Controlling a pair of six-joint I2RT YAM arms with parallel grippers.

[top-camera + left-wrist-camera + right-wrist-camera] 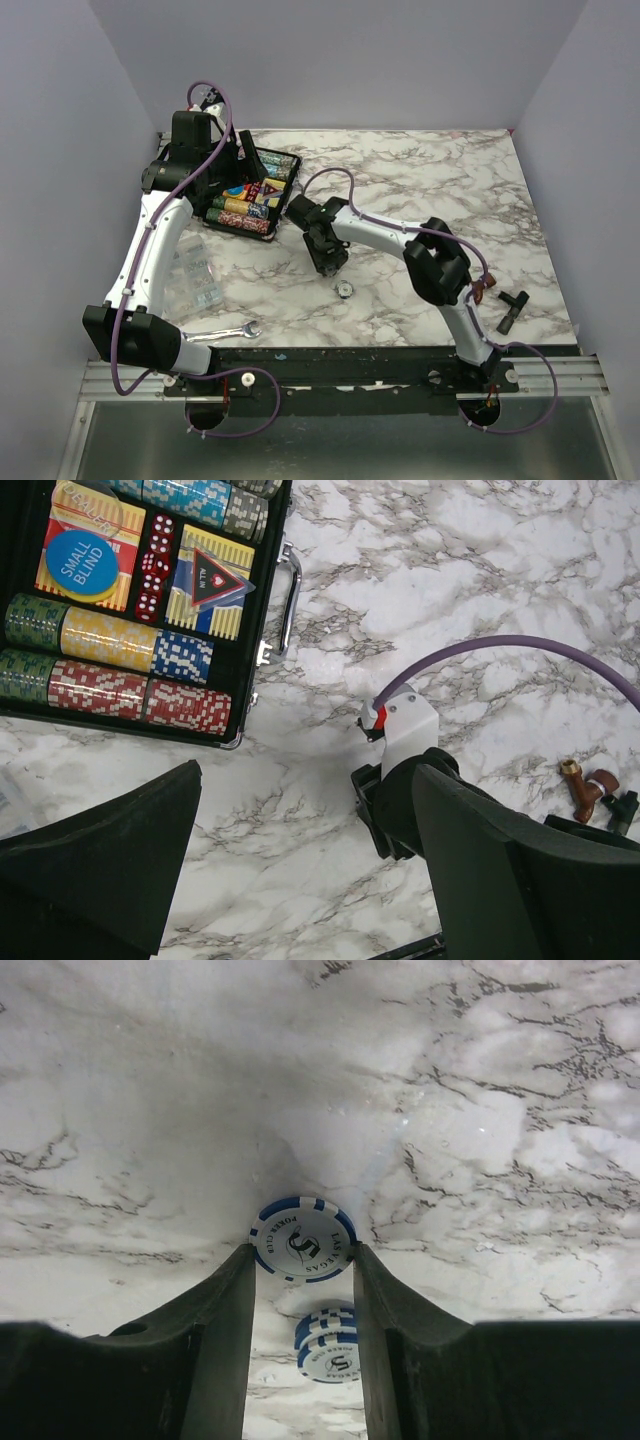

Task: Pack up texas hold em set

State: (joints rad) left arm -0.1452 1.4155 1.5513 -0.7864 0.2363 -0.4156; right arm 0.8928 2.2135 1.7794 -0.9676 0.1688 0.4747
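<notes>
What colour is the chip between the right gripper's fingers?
White chip with blue edge stripes; clearest in right wrist view.

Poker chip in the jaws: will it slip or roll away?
Probably stiff and light: the poker chip looks like a thin hard disc. Gripped only by its rim in the right gripper, it could slip. Being round, it might roll on the marble table.

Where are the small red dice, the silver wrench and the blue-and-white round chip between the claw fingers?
small red dice (pixel 153 565): left wrist view, middle die.
silver wrench (pixel 222 333): top view, shaft.
blue-and-white round chip (pixel 302 1243): right wrist view, face.
</notes>
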